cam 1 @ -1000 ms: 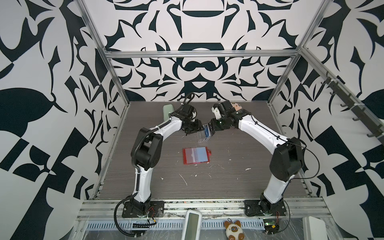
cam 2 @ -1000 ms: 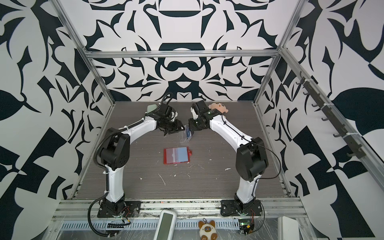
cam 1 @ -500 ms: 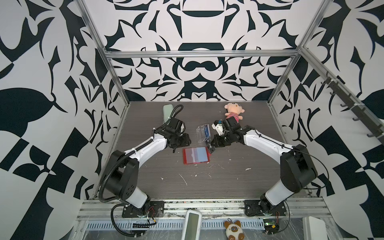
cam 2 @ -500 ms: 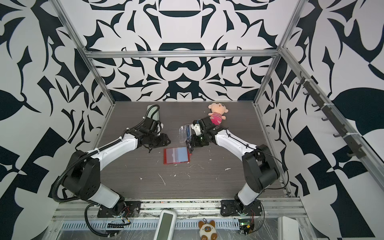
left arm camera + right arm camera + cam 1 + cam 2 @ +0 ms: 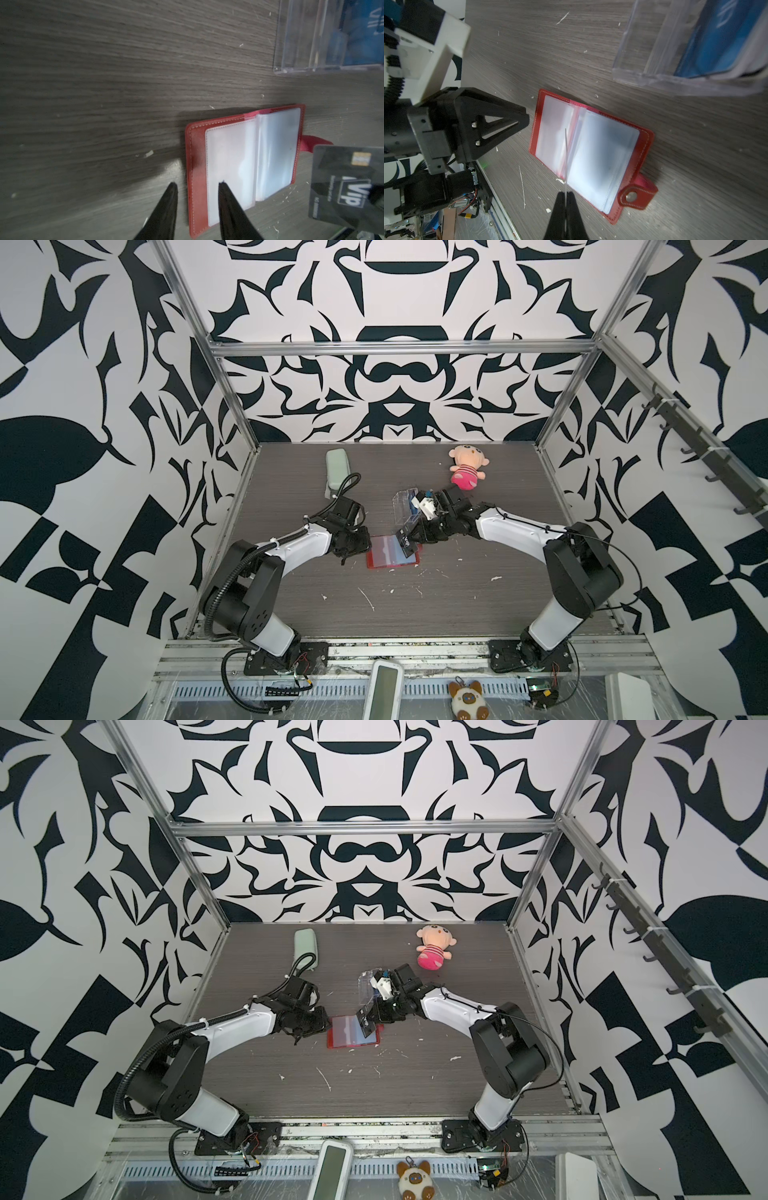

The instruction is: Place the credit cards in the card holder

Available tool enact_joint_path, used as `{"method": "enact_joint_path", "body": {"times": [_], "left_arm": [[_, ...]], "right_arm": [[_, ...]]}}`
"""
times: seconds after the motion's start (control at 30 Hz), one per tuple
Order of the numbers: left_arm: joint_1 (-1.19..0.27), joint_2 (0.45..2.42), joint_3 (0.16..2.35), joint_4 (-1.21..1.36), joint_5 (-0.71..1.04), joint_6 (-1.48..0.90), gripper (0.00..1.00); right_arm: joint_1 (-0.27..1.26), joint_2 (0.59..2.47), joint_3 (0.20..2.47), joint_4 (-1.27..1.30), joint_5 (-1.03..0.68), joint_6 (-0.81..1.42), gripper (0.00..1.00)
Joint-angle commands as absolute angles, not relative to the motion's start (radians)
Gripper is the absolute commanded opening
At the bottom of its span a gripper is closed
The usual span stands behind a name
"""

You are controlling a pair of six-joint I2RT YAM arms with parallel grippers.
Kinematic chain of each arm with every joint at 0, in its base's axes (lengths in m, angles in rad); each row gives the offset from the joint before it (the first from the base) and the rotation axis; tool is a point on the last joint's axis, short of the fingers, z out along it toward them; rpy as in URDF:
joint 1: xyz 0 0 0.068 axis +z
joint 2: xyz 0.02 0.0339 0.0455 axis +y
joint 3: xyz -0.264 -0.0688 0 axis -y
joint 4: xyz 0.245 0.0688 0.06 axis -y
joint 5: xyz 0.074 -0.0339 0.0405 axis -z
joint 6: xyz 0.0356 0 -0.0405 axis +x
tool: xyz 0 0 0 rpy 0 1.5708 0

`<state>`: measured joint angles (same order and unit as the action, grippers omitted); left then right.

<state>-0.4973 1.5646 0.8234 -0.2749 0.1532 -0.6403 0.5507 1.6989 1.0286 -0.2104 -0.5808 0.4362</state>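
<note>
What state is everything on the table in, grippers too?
Red leather-like booklet card holder: lying open, clear sleeves up.
Dark VIP credit card: pinched edge-on over the holder.
Clear acrylic box: holds blue cards.
Left gripper: open, tips astride the holder's edge.
Right gripper: shut on the dark card.

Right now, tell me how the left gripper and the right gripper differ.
The left gripper stands open and empty; the right gripper is shut on a dark card. The left gripper straddles an outer edge of the card holder; the right gripper holds its card edge-on over it. Both sit low by the open holder.
</note>
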Motion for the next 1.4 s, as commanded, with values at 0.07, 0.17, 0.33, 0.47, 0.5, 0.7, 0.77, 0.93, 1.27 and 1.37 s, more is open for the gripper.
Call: {"method": "enact_joint_path", "body": {"times": [0.07,0.17,0.33,0.47,0.5,0.7,0.77,0.93,1.27,1.37], "left_arm": [[-0.492,1.595,0.798,-0.235,0.155,-0.675,0.33],[-0.491,1.602,0.787,-0.218,0.157,-0.689,0.32],[-0.491,1.623,0.779,-0.212,0.158,-0.696,0.31],[-0.491,1.634,0.772,-0.197,0.169,-0.702,0.29],[-0.491,1.636,0.770,-0.192,0.174,-0.702,0.29],[-0.491,1.642,0.765,-0.181,0.182,-0.707,0.20],[-0.492,1.642,0.764,-0.181,0.181,-0.709,0.12],[-0.490,1.637,0.762,-0.179,0.179,-0.708,0.00],[-0.490,1.638,0.759,-0.178,0.183,-0.707,0.00],[-0.491,1.634,0.755,-0.176,0.186,-0.710,0.00]], "right_arm": [[0.565,1.731,1.048,-0.146,-0.615,0.470,0.00],[0.570,1.752,1.055,-0.132,-0.617,0.479,0.00],[0.573,1.777,1.060,-0.112,-0.621,0.491,0.00],[0.576,1.794,1.061,-0.100,-0.622,0.499,0.00],[0.576,1.797,1.060,-0.096,-0.625,0.502,0.00],[0.585,1.827,1.062,-0.072,-0.636,0.517,0.00],[0.590,1.837,1.066,-0.070,-0.638,0.520,0.00],[0.597,1.857,1.073,-0.068,-0.640,0.526,0.00],[0.597,1.854,1.061,-0.068,-0.621,0.535,0.00],[0.597,1.864,1.052,-0.037,-0.626,0.557,0.00]]}}
